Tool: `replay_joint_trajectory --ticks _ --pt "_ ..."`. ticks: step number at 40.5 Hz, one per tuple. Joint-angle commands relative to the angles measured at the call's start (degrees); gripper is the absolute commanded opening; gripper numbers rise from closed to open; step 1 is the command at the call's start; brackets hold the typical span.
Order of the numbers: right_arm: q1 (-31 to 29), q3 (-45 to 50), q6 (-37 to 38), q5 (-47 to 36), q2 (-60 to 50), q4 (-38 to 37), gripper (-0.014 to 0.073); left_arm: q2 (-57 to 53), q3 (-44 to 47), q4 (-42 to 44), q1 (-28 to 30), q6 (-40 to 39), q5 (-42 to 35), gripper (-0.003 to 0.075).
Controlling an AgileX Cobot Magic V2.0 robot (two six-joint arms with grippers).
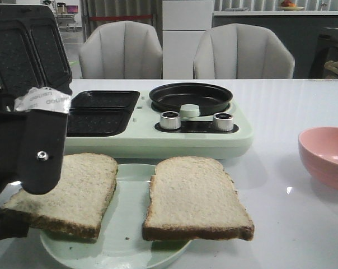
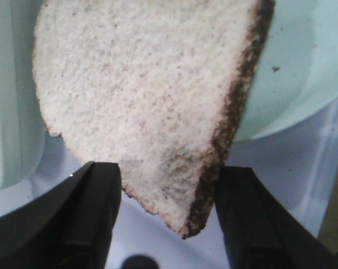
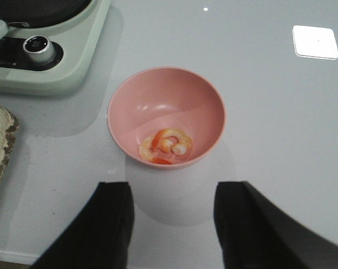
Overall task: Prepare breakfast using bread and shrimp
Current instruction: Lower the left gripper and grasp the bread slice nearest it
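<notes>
Little looks done: both bread slices (image 1: 197, 196) lie on the plate (image 1: 130, 246) before the empty breakfast maker (image 1: 158, 120), shrimp (image 3: 166, 147) in the pink bowl (image 3: 166, 106), while the left gripper (image 2: 166, 224) straddles one slice's corner, jaws spread, and the right gripper (image 3: 172, 224) hangs open near the bowl.

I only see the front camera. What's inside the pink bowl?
Observer: A shrimp, curled at the bottom of the pink bowl.
Child: Is the right gripper grabbing it?
Observer: No, the right gripper is open above the table, short of the bowl.
Child: And the left one?
Observer: The left gripper is open, with a corner of the left bread slice between its fingers.
</notes>
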Motion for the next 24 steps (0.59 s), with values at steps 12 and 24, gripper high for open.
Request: replay_joint_trajectory --ticks 12,24 --pt "0.07 -1.59 -0.06 -4.27 0.59 -0.16 0.0453 -1.19 -1.49 3.81 -0.40 -0.99 -0.30 0.0424" --pt "0.07 -1.59 -0.06 -4.27 0.59 -0.16 0.0453 0.03 -1.49 4.93 -0.29 -0.99 -1.15 0.0424"
